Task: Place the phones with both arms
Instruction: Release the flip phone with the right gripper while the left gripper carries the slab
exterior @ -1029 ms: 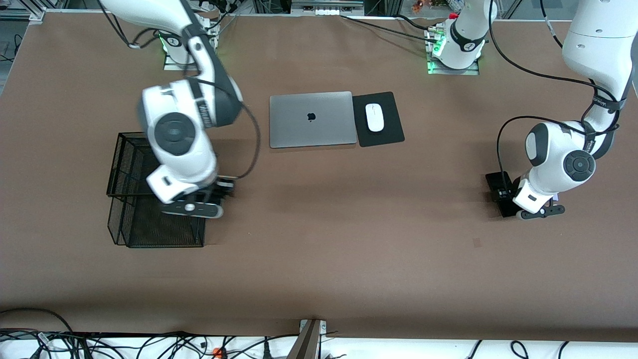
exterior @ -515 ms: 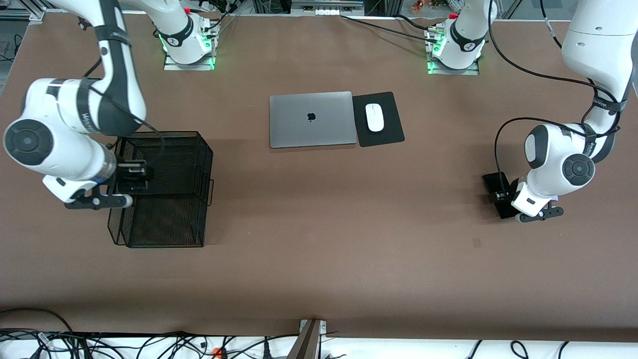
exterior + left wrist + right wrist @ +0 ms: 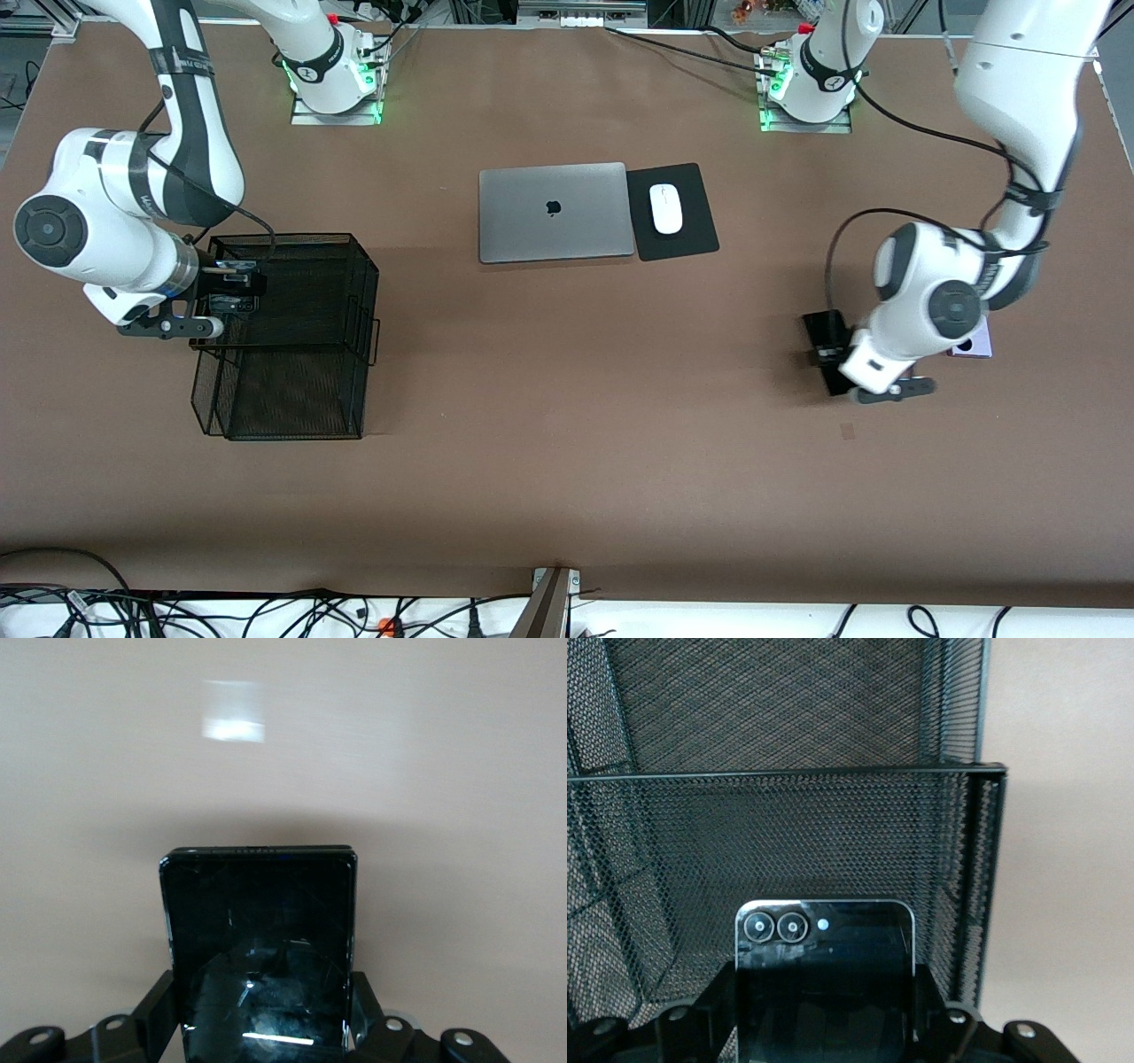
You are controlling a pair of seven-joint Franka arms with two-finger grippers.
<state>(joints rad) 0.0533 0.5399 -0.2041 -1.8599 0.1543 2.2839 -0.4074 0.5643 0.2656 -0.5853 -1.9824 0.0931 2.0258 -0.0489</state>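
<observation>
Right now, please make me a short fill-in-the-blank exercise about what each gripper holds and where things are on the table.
1. The right gripper, shut on a black phone with two camera lenses, is over the black mesh ____.
2. The left gripper is shut on a ____ phone.
3. The white mouse lies on a black ____ beside the closed laptop.
4. The lilac phone lies on the ____.

Missing words: basket; black; pad; table

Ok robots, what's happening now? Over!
Right gripper holds folded phone over mesh basket. Left gripper holds black phone above table. Lilac phone waits.
</observation>
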